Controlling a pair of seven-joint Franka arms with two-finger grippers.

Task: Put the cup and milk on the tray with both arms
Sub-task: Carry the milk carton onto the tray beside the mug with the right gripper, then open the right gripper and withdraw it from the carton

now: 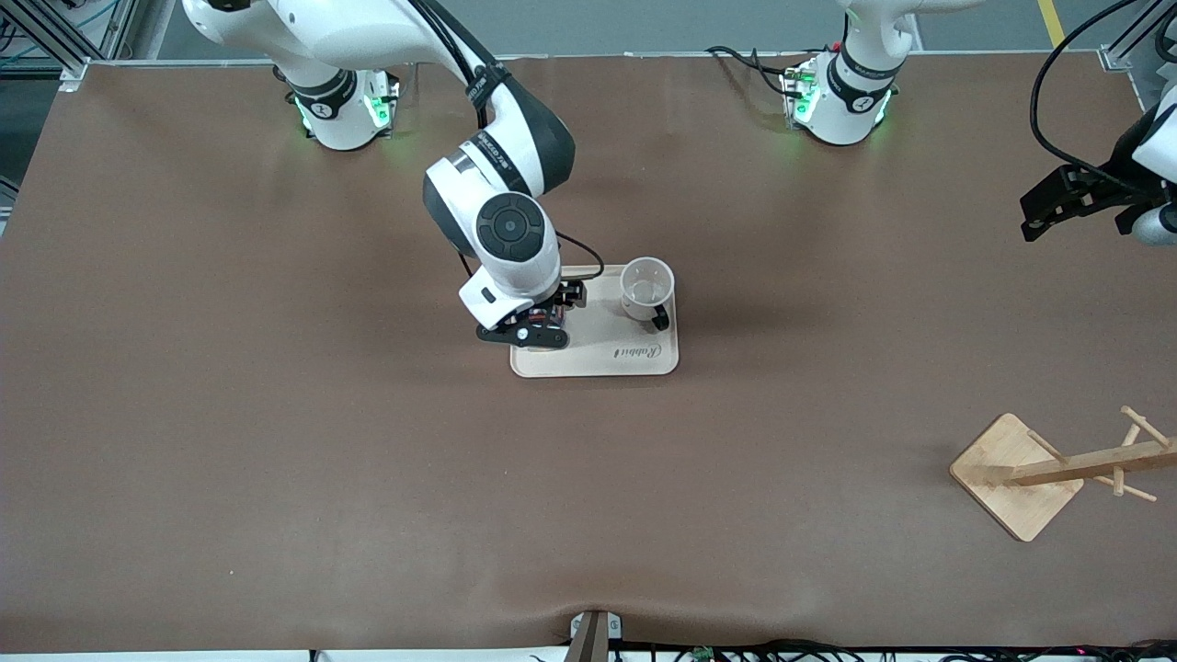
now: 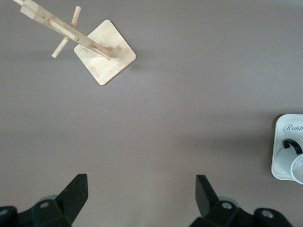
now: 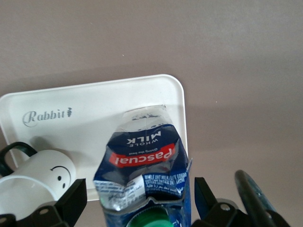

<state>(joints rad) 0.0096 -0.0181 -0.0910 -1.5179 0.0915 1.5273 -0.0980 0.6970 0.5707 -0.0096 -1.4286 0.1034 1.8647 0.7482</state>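
The cream tray (image 1: 634, 354) lies mid-table. The white cup (image 1: 646, 290) with a black handle stands on it at the end toward the left arm, and also shows in the right wrist view (image 3: 38, 184). The blue and white milk (image 3: 142, 156) with a green cap stands on the tray (image 3: 94, 104) at the end toward the right arm. My right gripper (image 1: 542, 322) is low over it, open (image 3: 139, 189), one finger on each side with a small gap. In the front view the gripper mostly hides the milk. My left gripper (image 1: 1044, 211) is open (image 2: 141, 194), empty and waiting high over the table's left-arm end.
A wooden rack (image 1: 1016, 473) with pegs on a square base stands near the front camera at the left arm's end, and shows in the left wrist view (image 2: 106, 59). The brown table cover (image 1: 276, 414) has bare room around the tray.
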